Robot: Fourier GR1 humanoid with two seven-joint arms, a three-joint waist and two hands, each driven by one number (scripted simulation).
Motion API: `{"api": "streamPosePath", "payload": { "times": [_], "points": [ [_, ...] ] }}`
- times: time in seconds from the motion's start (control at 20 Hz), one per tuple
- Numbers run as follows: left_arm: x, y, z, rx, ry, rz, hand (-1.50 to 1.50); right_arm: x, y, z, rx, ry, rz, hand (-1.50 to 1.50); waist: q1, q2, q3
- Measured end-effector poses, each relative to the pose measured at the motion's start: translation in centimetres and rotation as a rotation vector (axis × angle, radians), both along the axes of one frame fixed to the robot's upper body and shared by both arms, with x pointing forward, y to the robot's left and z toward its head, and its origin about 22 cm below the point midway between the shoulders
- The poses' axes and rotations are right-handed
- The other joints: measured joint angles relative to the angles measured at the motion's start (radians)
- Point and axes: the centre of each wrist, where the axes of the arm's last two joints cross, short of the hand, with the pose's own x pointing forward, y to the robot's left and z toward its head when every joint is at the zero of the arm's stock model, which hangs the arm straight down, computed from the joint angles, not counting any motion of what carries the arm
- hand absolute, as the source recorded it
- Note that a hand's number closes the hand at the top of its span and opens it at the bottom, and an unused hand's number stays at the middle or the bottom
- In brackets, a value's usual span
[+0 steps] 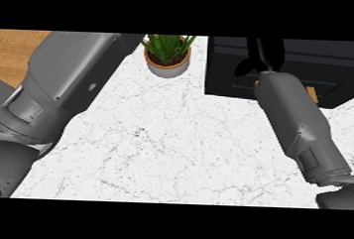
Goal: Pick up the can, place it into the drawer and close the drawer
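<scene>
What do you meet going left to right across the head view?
Wooden floor → left forearm → potted plant → black drawer unit → right forearm, its hand over the drawer unit.

You see two smooth grey forearms with rounded, panelled casings: the bulkier left forearm [60,82] at nine o'clock, the slimmer right forearm [301,126] at three o'clock, ending in a black hand [259,57].
</scene>
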Motion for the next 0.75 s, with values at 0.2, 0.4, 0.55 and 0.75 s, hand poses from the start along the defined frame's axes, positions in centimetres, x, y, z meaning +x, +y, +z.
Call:
{"api": "streamPosePath", "payload": {
  "times": [0.2, 0.4, 0.55, 0.75],
  "points": [
    [-0.2, 1.1, -0.3, 0.001, 0.000, -0.006, -1.50, 0.6, 0.0, 0.6, -0.009, 0.010, -0.003, -1.50, 0.008, 0.003, 0.002],
    [-0.4, 2.2, -1.0, 0.000, 0.003, -0.011, -1.50, 1.0, -0.1, 1.1, -0.001, 0.024, 0.007, -1.50, 0.013, 0.008, 0.005],
    [-0.7, 2.8, -0.9, -0.005, 0.006, -0.016, -1.50, 1.1, -0.1, 1.3, 0.029, 0.025, 0.041, -1.50, 0.012, 0.012, 0.007],
    [-1.0, 3.7, -1.3, -0.002, 0.010, -0.022, -1.50, 1.2, -0.3, 1.4, 0.065, 0.027, 0.084, -1.50, 0.010, 0.014, 0.009]
  ]
}}
